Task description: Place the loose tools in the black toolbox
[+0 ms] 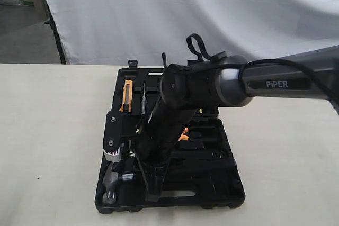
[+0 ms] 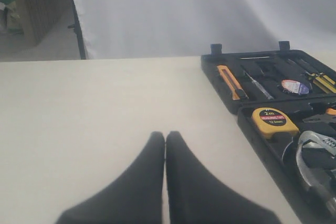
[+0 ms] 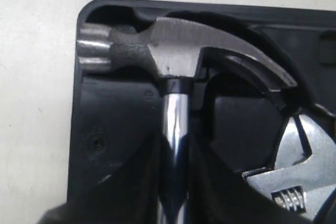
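Observation:
The black toolbox (image 1: pixel 222 194) lies open on the table. The claw hammer (image 3: pixel 173 51) has its head in the recess at the box's near left corner (image 1: pixel 110 186). My right gripper (image 3: pixel 175 140) reaches down from across the box (image 1: pixel 151 181), shut on the hammer's steel shaft. The adjustable wrench's silver head (image 3: pixel 294 177) lies beside the hammer inside the box (image 1: pixel 112 154). A small round roll (image 2: pixel 292 86) sits in the lid half. My left gripper (image 2: pixel 166 137) hovers over bare table left of the box, shut and holding nothing; the exterior view does not show it.
A yellow tape measure (image 2: pixel 269 120), an orange utility knife (image 1: pixel 127 95), a screwdriver (image 1: pixel 143 99) and orange-handled pliers (image 1: pixel 184 135) sit in the box. The right arm (image 1: pixel 275 83) spans the box from the right. A white backdrop (image 1: pixel 185 9) hangs behind the table.

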You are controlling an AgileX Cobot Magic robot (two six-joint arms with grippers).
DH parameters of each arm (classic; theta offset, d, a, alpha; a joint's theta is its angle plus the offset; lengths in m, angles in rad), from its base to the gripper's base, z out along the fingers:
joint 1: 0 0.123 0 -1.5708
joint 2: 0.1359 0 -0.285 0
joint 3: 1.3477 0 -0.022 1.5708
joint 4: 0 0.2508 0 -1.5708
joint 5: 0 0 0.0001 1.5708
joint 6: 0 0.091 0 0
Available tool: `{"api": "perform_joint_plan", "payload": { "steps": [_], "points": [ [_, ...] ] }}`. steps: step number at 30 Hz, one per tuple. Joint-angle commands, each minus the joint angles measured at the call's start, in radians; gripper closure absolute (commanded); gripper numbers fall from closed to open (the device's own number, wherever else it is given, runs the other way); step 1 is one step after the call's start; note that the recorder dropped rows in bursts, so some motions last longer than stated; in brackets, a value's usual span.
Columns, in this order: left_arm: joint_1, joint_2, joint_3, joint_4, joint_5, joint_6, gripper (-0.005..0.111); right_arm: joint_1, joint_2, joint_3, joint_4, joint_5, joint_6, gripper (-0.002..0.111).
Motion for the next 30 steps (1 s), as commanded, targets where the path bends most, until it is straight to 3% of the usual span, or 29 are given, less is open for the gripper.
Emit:
{"api": "perform_joint_plan", "payload": {
  "steps": [1,8,10,12,13,14,15,19,21,23,24,25,30],
  "points": [
    [-0.006,-0.003,0.003,0.004,0.0,-0.008,0.106,0.007,0.007,0.001,0.019,-0.002,0.027,0.108],
    [-0.006,-0.003,0.003,0.0,0.0,-0.008,0.106,0.007,0.016,0.001,0.019,-0.008,0.032,0.105],
    [-0.006,-0.003,0.003,0.0,0.0,-0.008,0.106,0.007,0.016,0.001,0.019,-0.013,0.052,0.092],
    [-0.006,-0.003,0.003,0.0,0.0,-0.008,0.106,0.007,0.016,0.001,0.019,0.0,0.065,0.06],
    [-0.006,-0.003,0.003,0.0,0.0,-0.008,0.106,0.007,0.014,0.001,0.019,0.004,0.067,0.049],
    [-0.006,-0.003,0.003,0.0,0.0,-0.008,0.106,0.007,0.001,0.001,0.019,0.015,0.069,0.04],
    [-0.006,-0.003,0.003,0.0,0.0,-0.008,0.106,0.007,-0.013,-0.004,0.019,0.025,0.071,0.038],
    [-0.006,-0.003,0.003,0.002,0.0,-0.008,0.106,0.003,-0.147,-0.088,-0.013,0.065,0.162,0.038],
    [-0.006,-0.003,0.003,0.002,0.0,-0.008,0.106,0.003,-0.185,-0.108,-0.053,0.073,0.18,0.045],
    [-0.006,-0.003,0.003,0.002,0.0,-0.008,0.106,-0.004,-0.22,-0.118,-0.135,0.078,0.27,0.073],
    [-0.006,-0.003,0.003,0.002,0.0,-0.008,0.106,-0.014,-0.227,-0.118,-0.162,0.078,0.314,0.094],
    [-0.006,-0.003,0.003,0.002,0.0,-0.008,0.106,-0.021,-0.227,-0.118,-0.164,0.085,0.325,0.106],
    [-0.006,-0.003,0.003,0.002,0.0,-0.008,0.106,-0.052,-0.189,-0.056,-0.167,0.093,0.34,0.108]
  ]
}}
